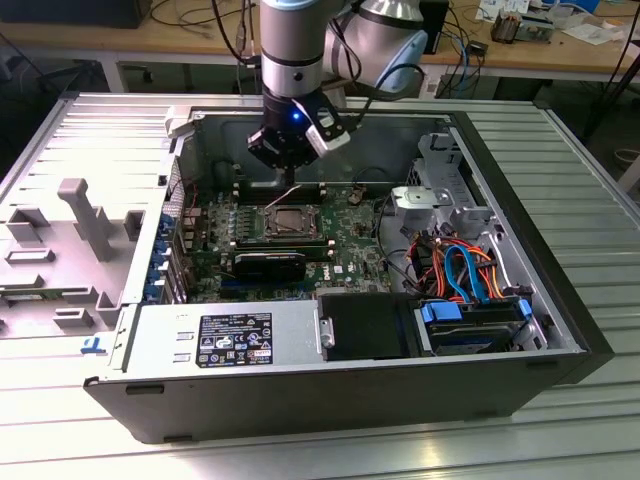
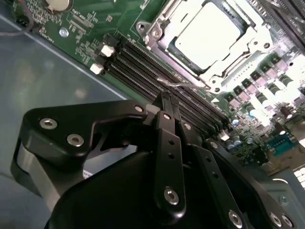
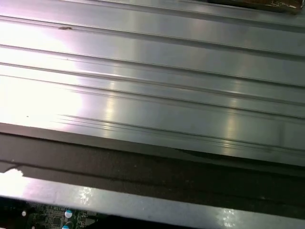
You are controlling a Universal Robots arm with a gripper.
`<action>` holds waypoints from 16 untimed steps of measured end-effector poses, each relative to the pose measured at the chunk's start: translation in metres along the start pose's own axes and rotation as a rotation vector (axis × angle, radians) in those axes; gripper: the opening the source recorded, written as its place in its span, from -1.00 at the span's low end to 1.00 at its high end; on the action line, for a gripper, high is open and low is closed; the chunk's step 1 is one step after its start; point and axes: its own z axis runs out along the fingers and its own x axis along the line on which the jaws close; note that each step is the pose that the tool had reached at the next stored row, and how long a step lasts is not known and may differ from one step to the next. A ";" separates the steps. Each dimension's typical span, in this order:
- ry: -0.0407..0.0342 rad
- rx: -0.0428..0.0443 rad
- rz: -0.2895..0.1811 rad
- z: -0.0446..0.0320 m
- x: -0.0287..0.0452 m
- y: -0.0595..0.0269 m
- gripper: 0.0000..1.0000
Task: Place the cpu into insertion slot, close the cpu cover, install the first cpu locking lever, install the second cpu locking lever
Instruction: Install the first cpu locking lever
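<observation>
The cpu point(image 2: 207, 33) lies flat in the insertion slot point(image 1: 290, 222) on the green board inside the open computer case. The silver cpu cover point(image 2: 155, 34) lies down around it, its window showing the chip's bright top. A thin wire locking lever point(image 1: 288, 196) stands raised at the socket's far side and shows in the second wrist view as a wire point(image 2: 183, 87) over the memory slots. My gripper point(image 1: 284, 186) hangs just above that lever's end. Its black fingers meet at their tips point(image 2: 164, 98), shut, right beside the wire. They do not pinch it.
Long memory slots point(image 2: 143, 67) run beside the socket. A black card point(image 1: 270, 265), the power supply point(image 1: 225, 340) and a bundle of coloured cables point(image 1: 460, 265) fill the near side of the case. Ribbed metal table point(image 3: 152, 71) and the case rim point(image 3: 143, 205) show in the first wrist view.
</observation>
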 end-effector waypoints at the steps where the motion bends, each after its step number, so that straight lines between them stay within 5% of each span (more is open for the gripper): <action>1: -0.0014 0.0003 0.000 0.0000 0.0026 0.0004 -0.79; 6: -0.0102 0.0028 -0.001 0.0003 0.0140 0.0019 -0.79; 11: -0.0078 0.0325 -0.001 0.0003 0.0167 -0.0029 -0.79; 16: -0.0071 0.0390 -0.001 0.0023 0.0179 -0.0108 -0.79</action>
